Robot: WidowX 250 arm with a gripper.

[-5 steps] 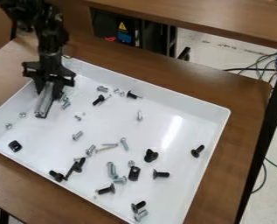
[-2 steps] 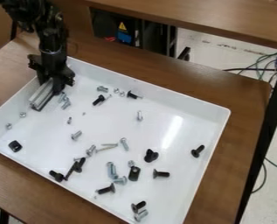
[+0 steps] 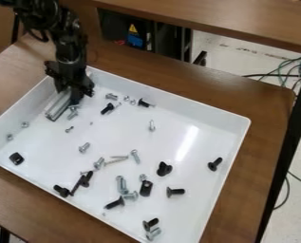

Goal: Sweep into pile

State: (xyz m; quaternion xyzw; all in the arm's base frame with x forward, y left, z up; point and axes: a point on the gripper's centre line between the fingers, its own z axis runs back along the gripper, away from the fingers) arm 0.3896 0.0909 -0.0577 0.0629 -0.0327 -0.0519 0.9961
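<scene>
Silver and black screws (image 3: 176,191), short, scattered

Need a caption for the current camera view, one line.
End effector gripping a metal bar at the corner of a white tray of scattered screws.

The black arm (image 3: 69,50) is standing above its gripper (image 3: 68,94), and its higher part is leaning toward the gripper's upper left. Directly below the wrist, the gripper is hanging with its fingers pointing downward, and they are clasping a load between them.
</scene>
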